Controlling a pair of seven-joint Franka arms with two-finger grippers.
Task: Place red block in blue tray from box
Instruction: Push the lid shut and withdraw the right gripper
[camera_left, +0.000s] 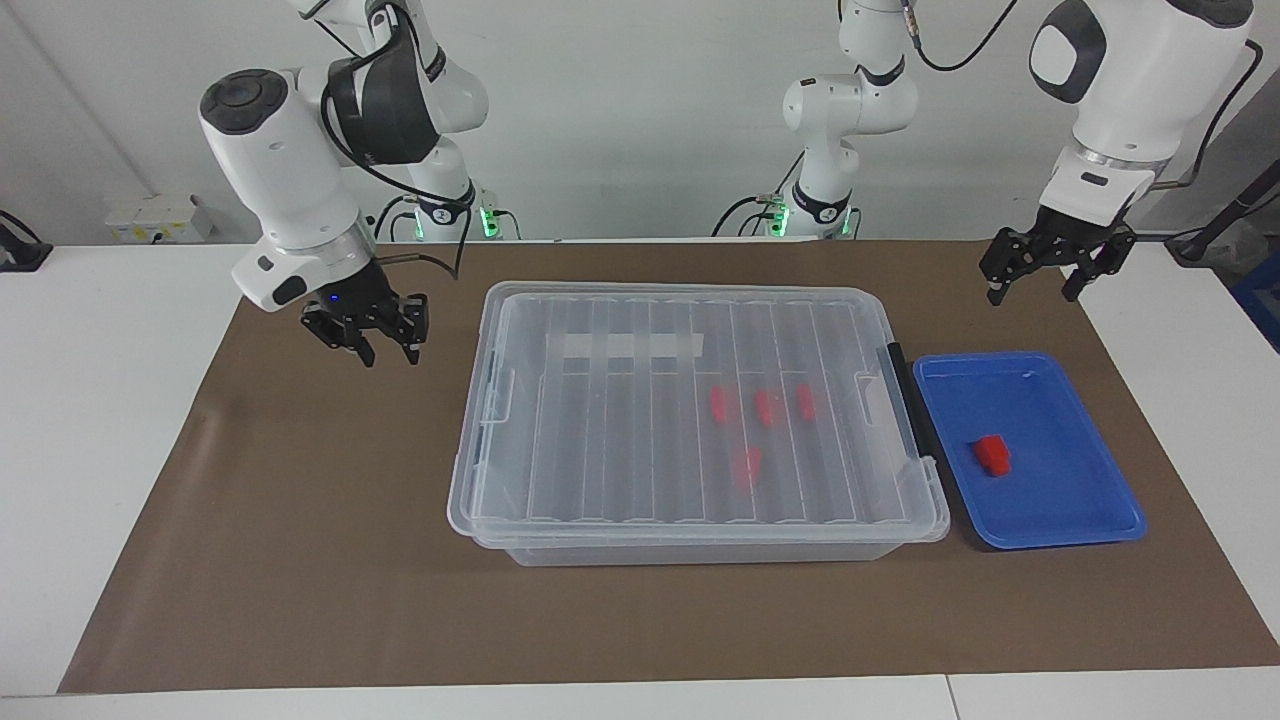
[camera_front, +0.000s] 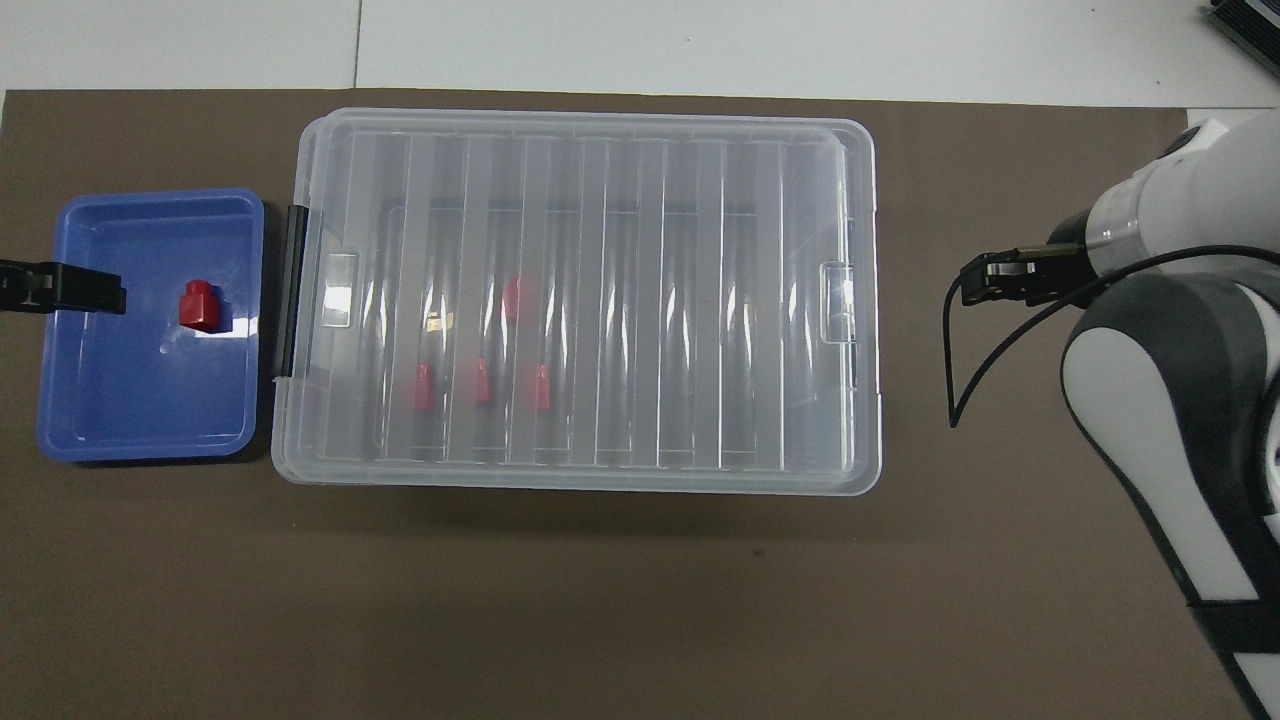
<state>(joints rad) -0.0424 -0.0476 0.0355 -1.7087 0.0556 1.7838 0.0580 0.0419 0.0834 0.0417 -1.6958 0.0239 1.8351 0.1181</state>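
Brown-matted desk (camera_left: 300, 560): lidded box (camera_left: 690, 420), red block (camera_left: 992, 453) in blue tray (camera_left: 1060, 520); both empty pincers, left pincer (camera_left: 1035, 275) and right pincer (camera_left: 385, 345), spread; best lifted clear, slowly.

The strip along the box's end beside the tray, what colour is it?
Black; the strip shows best in the overhead view.

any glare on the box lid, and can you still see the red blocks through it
Overhead view: bright streaks along the box lid's ribs, and four red blocks inside look pale. Facing view: little glare, same blocks hazy; the red block in the blue tray is crisp.
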